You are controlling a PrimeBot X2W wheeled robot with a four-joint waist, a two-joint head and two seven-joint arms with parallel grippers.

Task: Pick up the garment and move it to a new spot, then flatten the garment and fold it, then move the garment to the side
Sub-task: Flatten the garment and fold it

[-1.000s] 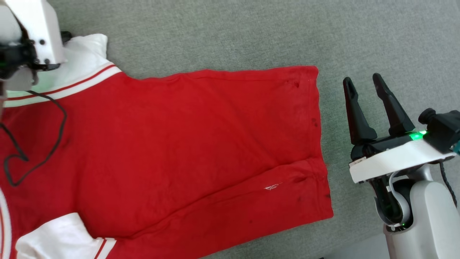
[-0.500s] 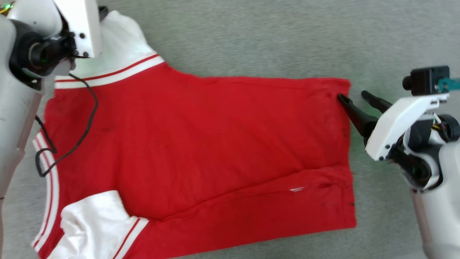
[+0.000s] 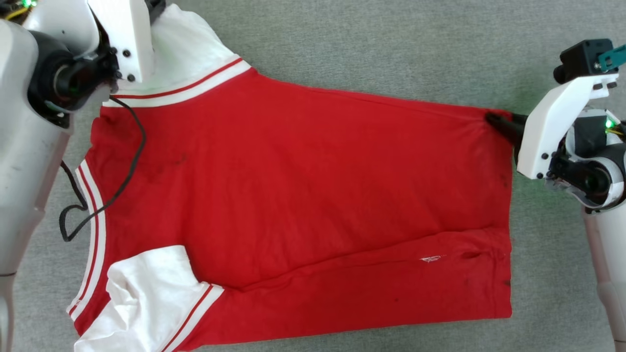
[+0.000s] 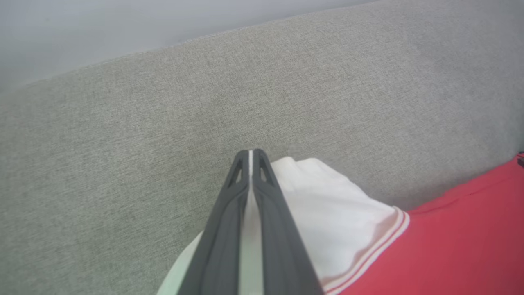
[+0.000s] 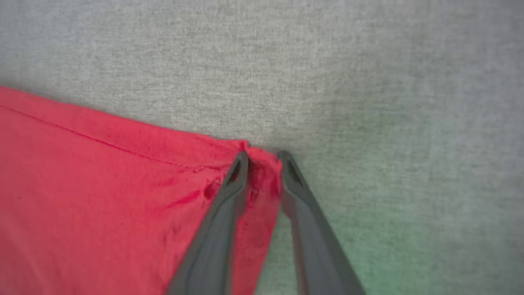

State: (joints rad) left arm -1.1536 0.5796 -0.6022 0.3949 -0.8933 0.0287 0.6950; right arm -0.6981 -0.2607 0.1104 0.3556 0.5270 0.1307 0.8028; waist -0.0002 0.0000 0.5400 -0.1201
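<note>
One garment [image 3: 303,186]; left fingers [image 4: 221,229] tight on one sleeve [image 4: 327,205], right fingers [image 5: 213,229] apart astride hem [image 5: 262,176].

Setting: robot work station, probably a lab or test room; exact kind uncertain. Evidence: broad grey woven cloth-covered surface [image 3: 342,49]; plain pale wall [image 4: 123,24] beyond its far edge; white robot arm [image 3: 24,161], left, trailing a loose black cable [image 3: 135,146].

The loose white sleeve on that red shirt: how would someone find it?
Find the red jersey T-shirt spread on the grey fabric surface. At its near corner on the robot's left lies a crumpled white short sleeve with striped trim. Unlike the far white sleeve, which the left gripper pinches, it lies free.
</note>
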